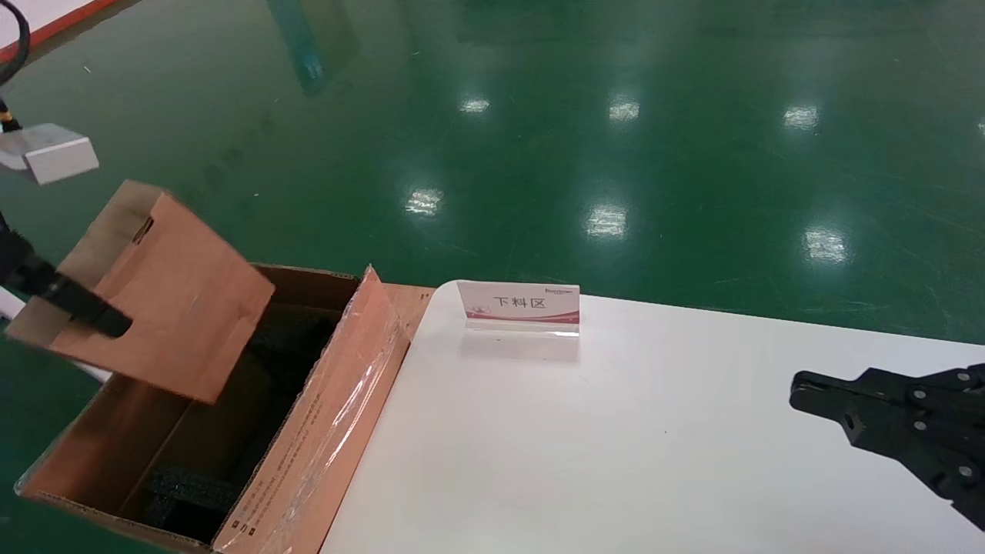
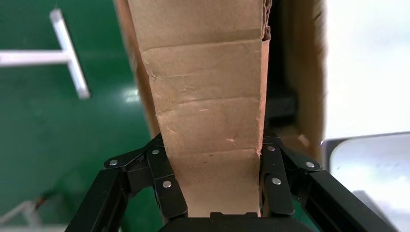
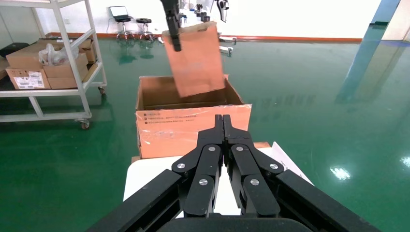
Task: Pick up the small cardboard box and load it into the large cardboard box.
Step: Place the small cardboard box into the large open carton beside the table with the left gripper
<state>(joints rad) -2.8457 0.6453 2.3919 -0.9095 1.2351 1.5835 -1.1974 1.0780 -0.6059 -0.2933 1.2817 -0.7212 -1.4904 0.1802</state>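
My left gripper (image 1: 92, 312) is shut on the small cardboard box (image 1: 154, 288), a flat plain brown box, and holds it tilted in the air above the open large cardboard box (image 1: 323, 431). The carton stands at the table's left end, with black foam (image 1: 192, 492) inside and shiny tape on its side flap. In the left wrist view the small box (image 2: 208, 116) fills the gap between the fingers (image 2: 167, 186). The right wrist view shows the small box (image 3: 196, 58) hanging over the carton (image 3: 188, 128). My right gripper (image 1: 800, 388) is shut and empty over the table's right side.
A white table (image 1: 616, 446) carries an upright acrylic sign (image 1: 519, 308) near its far left corner. Green floor surrounds it. A metal shelf cart with boxes (image 3: 48, 67) stands beyond the carton in the right wrist view.
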